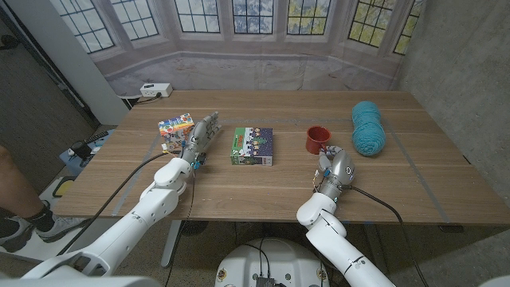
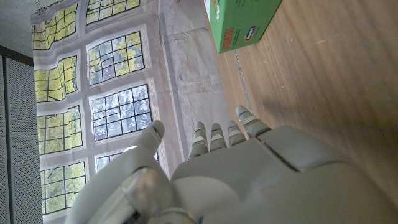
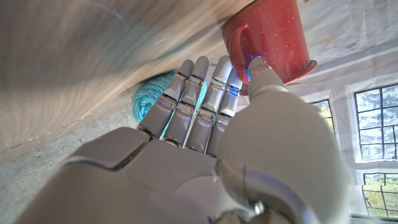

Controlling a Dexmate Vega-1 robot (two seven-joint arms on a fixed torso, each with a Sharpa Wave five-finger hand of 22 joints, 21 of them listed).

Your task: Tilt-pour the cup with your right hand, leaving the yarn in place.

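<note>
A red speckled cup (image 1: 317,139) stands upright on the wooden table, right of centre, and shows close up in the right wrist view (image 3: 268,36). A teal skein of yarn (image 1: 367,127) lies to its right, and part of the yarn (image 3: 149,94) peeks past my fingers. My right hand (image 1: 333,169) is just in front of the cup, fingers curled and nearly closed, thumb tip (image 3: 259,67) near the cup's wall, holding nothing. My left hand (image 1: 201,137) stands open left of centre, fingers extended, empty.
A green box (image 1: 253,146) lies at the table's middle, its end also in the left wrist view (image 2: 241,22). A colourful small box (image 1: 175,127) sits beside my left hand. A power strip (image 1: 155,89) lies on the table's back left corner. A person's leg (image 1: 16,191) is at far left.
</note>
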